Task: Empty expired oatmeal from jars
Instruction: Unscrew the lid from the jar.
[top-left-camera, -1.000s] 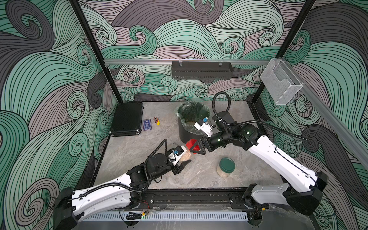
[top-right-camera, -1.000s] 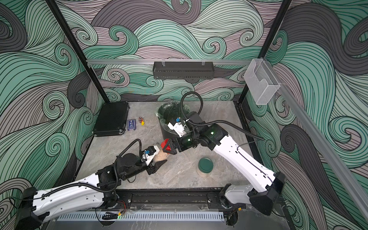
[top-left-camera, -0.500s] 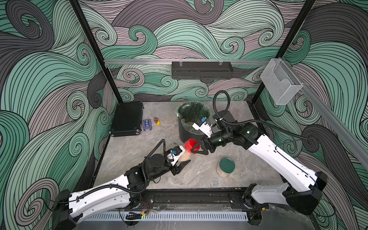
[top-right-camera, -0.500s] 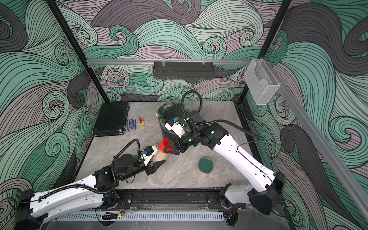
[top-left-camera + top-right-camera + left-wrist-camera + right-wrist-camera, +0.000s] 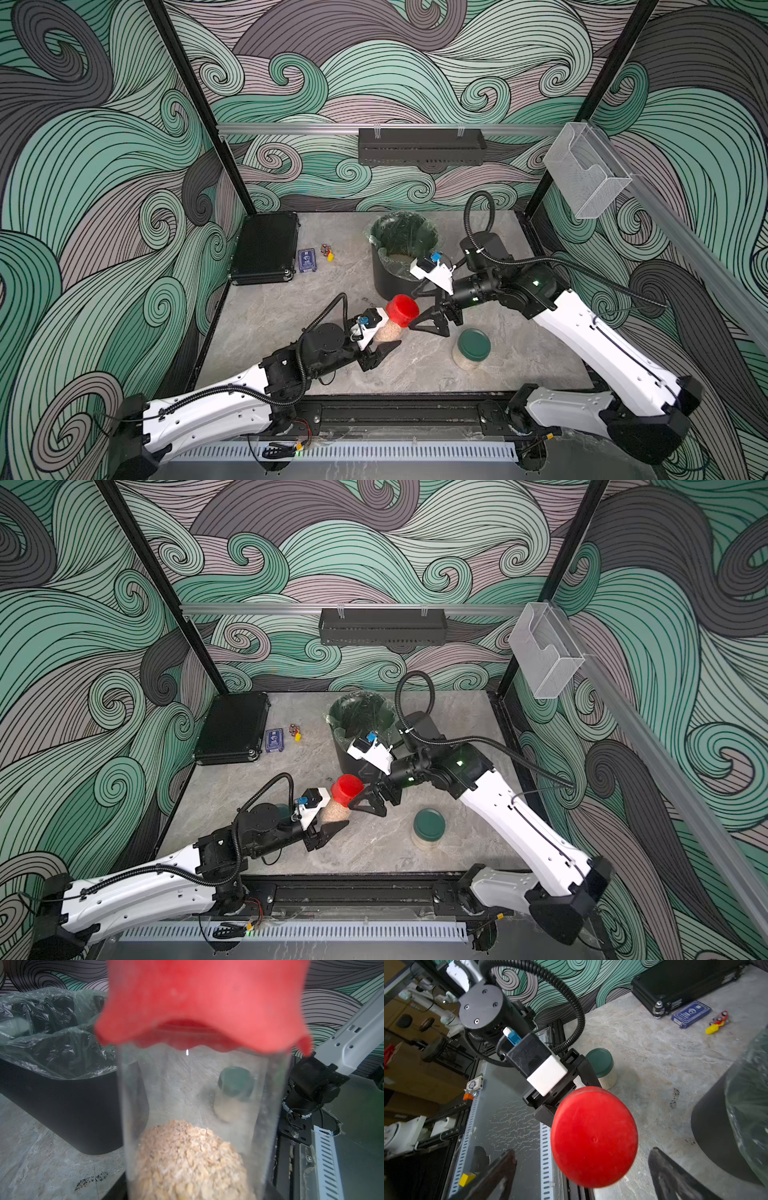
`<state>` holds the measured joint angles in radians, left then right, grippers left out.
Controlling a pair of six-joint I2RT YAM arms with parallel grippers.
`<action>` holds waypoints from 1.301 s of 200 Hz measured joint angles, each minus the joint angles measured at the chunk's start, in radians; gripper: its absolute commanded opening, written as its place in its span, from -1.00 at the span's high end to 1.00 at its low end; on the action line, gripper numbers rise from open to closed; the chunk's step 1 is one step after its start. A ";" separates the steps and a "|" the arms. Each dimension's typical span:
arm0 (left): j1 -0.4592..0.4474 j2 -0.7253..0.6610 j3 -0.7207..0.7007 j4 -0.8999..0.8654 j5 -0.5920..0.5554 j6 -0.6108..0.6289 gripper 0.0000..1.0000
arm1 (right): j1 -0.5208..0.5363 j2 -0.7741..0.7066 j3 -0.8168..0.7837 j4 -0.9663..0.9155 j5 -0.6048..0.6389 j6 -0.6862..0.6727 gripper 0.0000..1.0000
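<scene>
Black cylindrical bin (image 5: pixel 386 286) with clear liner is shown behind the jar. Small clear glass jar (image 5: pixel 390 329) is clamped, tilted, by left gripper (image 5: pixel 386 338). Right gripper (image 5: pixel 581 1153), closed on ribbed red lid (image 5: pixel 402 310) 0.5 s earlier, is now spread wide around it. Beige oatmeal (image 5: pixel 187 1157) remains inside, so unscrewing is judged unfinished.

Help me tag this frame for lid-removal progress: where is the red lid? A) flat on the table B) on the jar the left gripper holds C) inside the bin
B: the red lid caps the oatmeal jar clamped in the left gripper; the right gripper has its jaws open.
</scene>
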<state>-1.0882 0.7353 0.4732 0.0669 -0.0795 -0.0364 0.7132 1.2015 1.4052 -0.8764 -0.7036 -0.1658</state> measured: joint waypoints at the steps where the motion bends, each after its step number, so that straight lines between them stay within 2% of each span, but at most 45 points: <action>1: 0.000 0.000 0.000 0.000 -0.001 0.000 0.08 | 0.000 -0.002 0.005 -0.003 0.005 0.010 -0.98; 36: 0.000 -0.001 0.000 0.000 -0.021 0.007 0.08 | 0.001 0.007 0.193 -0.106 0.129 0.257 -0.98; 66: 0.000 -0.004 0.000 0.000 -0.027 0.017 0.07 | 0.001 0.015 0.196 -0.174 0.228 0.384 -0.98; 98: 0.000 -0.006 0.000 0.000 -0.029 0.025 0.07 | 0.012 0.058 0.193 -0.205 0.262 0.439 -0.98; 162: 0.000 -0.006 0.000 0.000 -0.028 0.026 0.07 | 0.098 0.167 0.192 -0.192 0.248 0.466 -0.98; 180: 0.000 -0.006 0.000 0.000 -0.028 0.026 0.07 | 0.103 0.179 0.192 -0.181 0.240 0.467 -0.84; 205: 0.000 -0.006 0.000 -0.006 -0.029 0.026 0.06 | 0.103 0.185 0.192 -0.167 0.224 0.473 -0.56; 260: -0.001 -0.006 0.000 -0.007 -0.029 0.026 0.07 | 0.106 0.190 0.190 -0.147 0.182 0.472 -0.27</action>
<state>-1.0889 0.7288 0.4728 0.0597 -0.1085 -0.0109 0.8188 1.3914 1.5955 -1.0237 -0.5220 0.3061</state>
